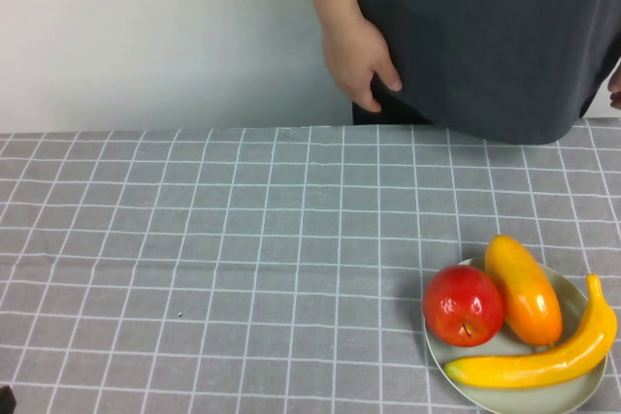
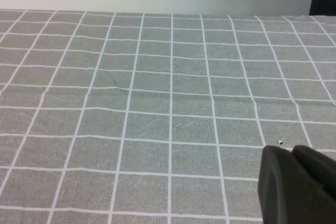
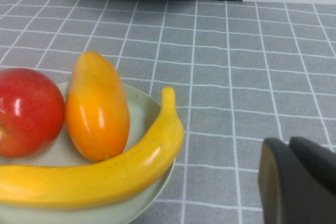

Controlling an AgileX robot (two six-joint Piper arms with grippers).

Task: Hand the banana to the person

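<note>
The banana (image 1: 543,361) is long, yellow and curved and lies along the near edge of a pale green plate (image 1: 582,397) at the table's front right. It also shows in the right wrist view (image 3: 105,174). The person (image 1: 466,36) in a dark grey shirt stands behind the far edge, one hand (image 1: 359,60) hanging down. My right gripper (image 3: 287,142) is shut and empty, low over the cloth beside the plate, apart from the banana. My left gripper (image 2: 291,150) is shut and empty over bare cloth at the front left.
A red apple (image 1: 464,305) and an orange-yellow mango-like fruit (image 1: 524,290) share the plate with the banana, the mango touching it. A grey checked cloth (image 1: 243,239) covers the table. A white wall stands behind.
</note>
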